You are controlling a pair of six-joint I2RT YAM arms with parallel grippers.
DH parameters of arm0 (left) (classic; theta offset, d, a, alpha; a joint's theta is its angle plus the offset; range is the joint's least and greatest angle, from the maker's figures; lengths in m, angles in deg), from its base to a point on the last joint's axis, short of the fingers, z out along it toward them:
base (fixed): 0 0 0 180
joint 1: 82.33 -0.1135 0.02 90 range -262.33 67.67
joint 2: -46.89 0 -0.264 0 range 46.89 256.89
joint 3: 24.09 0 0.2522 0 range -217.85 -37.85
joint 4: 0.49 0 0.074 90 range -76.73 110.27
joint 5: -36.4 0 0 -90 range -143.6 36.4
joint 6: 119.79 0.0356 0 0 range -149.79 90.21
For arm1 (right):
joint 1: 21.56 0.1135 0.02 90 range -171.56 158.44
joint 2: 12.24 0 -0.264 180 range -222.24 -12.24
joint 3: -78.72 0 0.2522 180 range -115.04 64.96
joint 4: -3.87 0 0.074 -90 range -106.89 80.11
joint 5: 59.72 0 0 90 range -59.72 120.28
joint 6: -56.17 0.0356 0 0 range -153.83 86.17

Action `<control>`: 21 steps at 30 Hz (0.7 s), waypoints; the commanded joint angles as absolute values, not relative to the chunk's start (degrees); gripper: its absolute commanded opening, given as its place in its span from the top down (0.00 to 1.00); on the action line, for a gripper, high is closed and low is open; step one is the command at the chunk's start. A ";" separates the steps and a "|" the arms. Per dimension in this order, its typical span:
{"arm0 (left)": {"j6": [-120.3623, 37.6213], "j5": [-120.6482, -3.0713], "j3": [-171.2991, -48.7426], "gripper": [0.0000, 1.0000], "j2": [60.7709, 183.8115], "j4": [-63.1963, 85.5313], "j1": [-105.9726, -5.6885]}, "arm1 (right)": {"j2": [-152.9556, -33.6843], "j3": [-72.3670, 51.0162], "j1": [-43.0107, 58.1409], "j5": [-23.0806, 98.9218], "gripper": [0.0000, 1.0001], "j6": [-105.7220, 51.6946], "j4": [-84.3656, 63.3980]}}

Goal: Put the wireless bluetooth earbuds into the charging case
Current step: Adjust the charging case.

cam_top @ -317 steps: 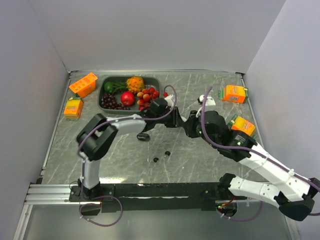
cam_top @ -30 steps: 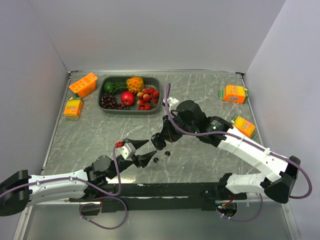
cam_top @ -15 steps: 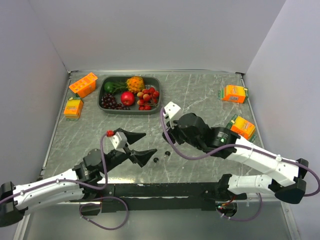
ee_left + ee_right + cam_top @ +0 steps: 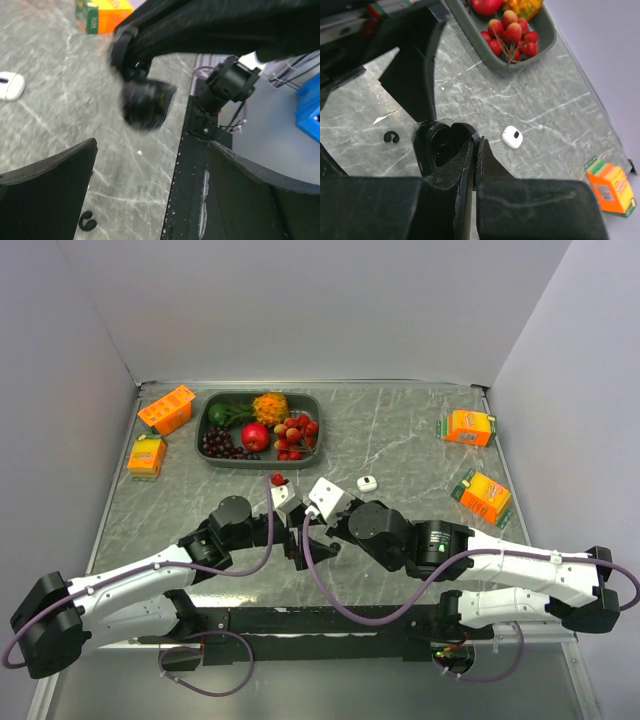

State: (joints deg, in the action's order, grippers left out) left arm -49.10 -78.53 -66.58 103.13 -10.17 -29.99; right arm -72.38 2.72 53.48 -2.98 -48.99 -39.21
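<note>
Pinching black case (image 4: 440, 145), seemingly: right end effector (image 4: 475, 145) | left end effector (image 4: 152, 150) agape | black earbud (image 4: 86, 221) near | white case (image 4: 511, 136) beyond

The charging case (image 4: 442, 145) sits against the tips of the right gripper's (image 4: 475, 145) fingers (image 4: 454, 175), a loose earbud (image 4: 391, 136) left of them on the table (image 4: 545, 100) and the other case (image 4: 511, 136) right of them. The fruit tray (image 4: 544, 27) lies beyond the fingertips, a carton (image 4: 612, 187) right of the fingers.
</note>
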 commanded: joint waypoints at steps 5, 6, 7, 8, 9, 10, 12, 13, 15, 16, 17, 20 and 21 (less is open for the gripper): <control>-47.37 -83.22 -70.46 0.13 104.28 -15.11 -30.30 | -72.18 3.26 56.31 -8.83 1.00 -52.11 -34.41; -47.63 -83.13 -70.37 0.16 104.54 -16.34 -30.30 | -72.35 3.26 56.66 -9.44 1.00 -52.11 -34.06; -47.81 -83.13 -70.20 0.20 104.63 -16.87 -30.39 | -72.53 3.17 56.75 -9.53 1.00 -52.11 -34.15; -48.07 -82.87 -70.11 0.25 104.89 -17.31 -30.47 | -72.71 3.17 57.10 -9.62 1.00 -52.02 -34.06; -48.16 -82.34 -70.02 0.27 104.98 -18.01 -30.39 | -72.79 3.17 57.19 -9.80 1.00 -51.93 -33.97; -48.25 -81.82 -69.76 0.28 104.98 -18.28 -30.47 | -72.88 3.26 57.36 -10.06 1.00 -51.85 -33.88; -48.16 -80.50 -69.49 0.29 104.81 -18.81 -30.39 | -72.97 3.35 57.63 -10.06 1.00 -51.58 -33.62; -48.07 -78.93 -69.06 0.29 104.63 -19.42 -30.47 | -72.88 3.35 57.80 -10.06 1.00 -51.41 -33.44; -47.81 -77.16 -68.53 0.27 104.02 -19.86 -30.47 | -72.88 3.26 58.07 -9.71 1.00 -51.15 -33.27; -47.63 -75.59 -68.18 0.26 103.84 -20.30 -30.47 | -72.88 3.17 58.15 -9.71 1.00 -51.06 -33.35; -47.46 -74.88 -68.00 0.26 103.40 -20.65 -30.56 | -73.06 3.00 58.24 -9.80 1.00 -50.97 -33.27; -47.46 -74.95 -67.65 0.27 103.22 -21.36 -31.00 | -73.15 3.08 58.51 -9.88 1.00 -50.79 -33.27; -47.54 -75.13 -67.65 0.27 103.31 -21.44 -31.09 | -73.32 3.08 58.51 -9.80 1.00 -50.53 -33.35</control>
